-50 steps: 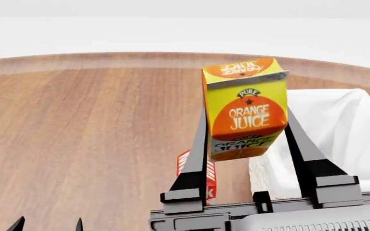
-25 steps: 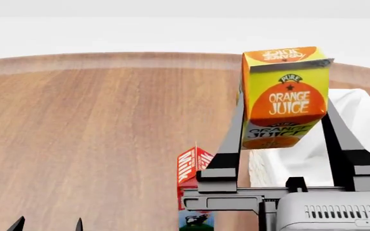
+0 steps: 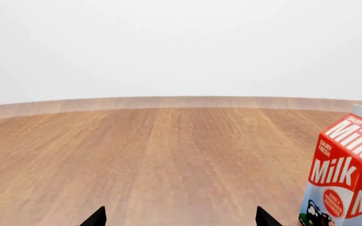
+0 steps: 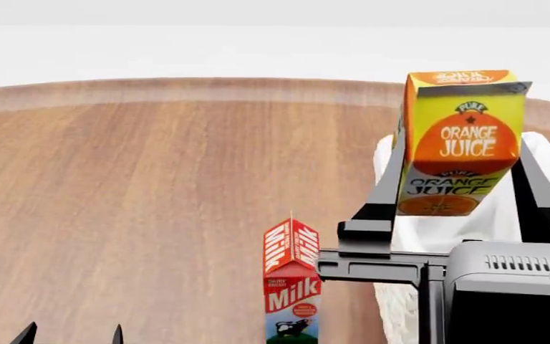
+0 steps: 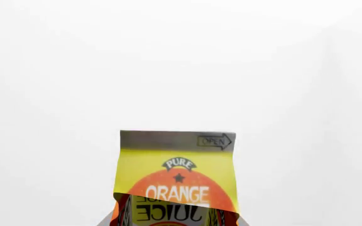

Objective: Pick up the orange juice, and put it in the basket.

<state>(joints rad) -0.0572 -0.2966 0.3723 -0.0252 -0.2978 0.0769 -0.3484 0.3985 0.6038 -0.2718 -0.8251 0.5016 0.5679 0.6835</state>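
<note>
Right gripper (image 4: 460,179) clamping orange juice (image 4: 461,143) between both fingers in head view, holding it aloft over white-lined basket (image 4: 418,229); milk carton (image 4: 291,287) standing on wooden table (image 4: 141,201) beside basket. Left gripper (image 3: 177,219) showing only two spread fingertips in left wrist view, gripping nothing. Filling lower right wrist view: orange juice (image 5: 177,179).

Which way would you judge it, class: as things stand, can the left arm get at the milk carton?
Probably yes. The milk carton stands upright on open table, with nothing between it and the open, empty left gripper. The right gripper holds the orange juice well above it.
</note>
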